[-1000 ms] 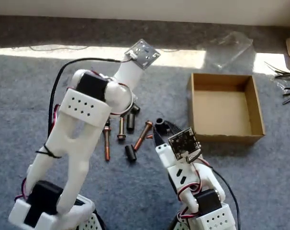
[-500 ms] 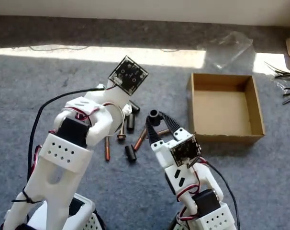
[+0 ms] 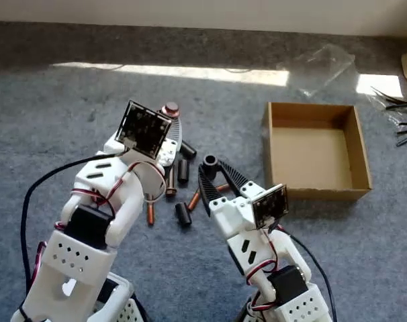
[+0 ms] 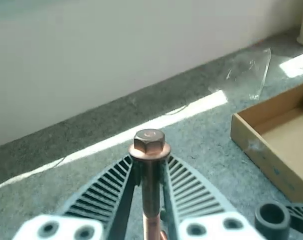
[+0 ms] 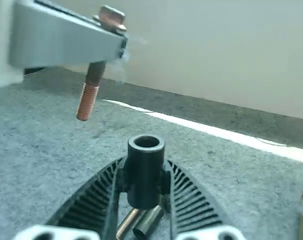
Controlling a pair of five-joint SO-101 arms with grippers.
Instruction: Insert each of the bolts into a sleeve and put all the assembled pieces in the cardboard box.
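**L gripper** [image 4: 150, 166]: jaws clamped on copper-coloured bolt [image 4: 150, 144] at upper shank, just under the flange. Hex head clear above fingertips, threaded end hanging below them. Approx. upright, lifted off carpet [image 3: 49, 134].

**R gripper** [image 5: 145, 172]: jaws clamped on black sleeve [image 5: 145, 150], one finger each side of its lower half. Upright, open bore facing up, top projecting past fingertips.

**Bolt vs. sleeve:** apart, no contact. Bolt tip higher than sleeve mouth and off to one side, not over the bore.

**Under and between the two grippers, on carpet:** loose bolts [image 3: 195, 199] and loose sleeves [image 3: 183, 215], scattered close together. One sleeve and one bolt end directly beneath R jaws. One bolt partly hidden by L arm.

**Outboard of R gripper, on the side away from L gripper:** cardboard box [image 3: 311, 109], open top up, near R jaws but not touching.

**Beyond box, farther from both sets of jaws:** clear plastic bag [image 3: 324, 64], flat on carpet.
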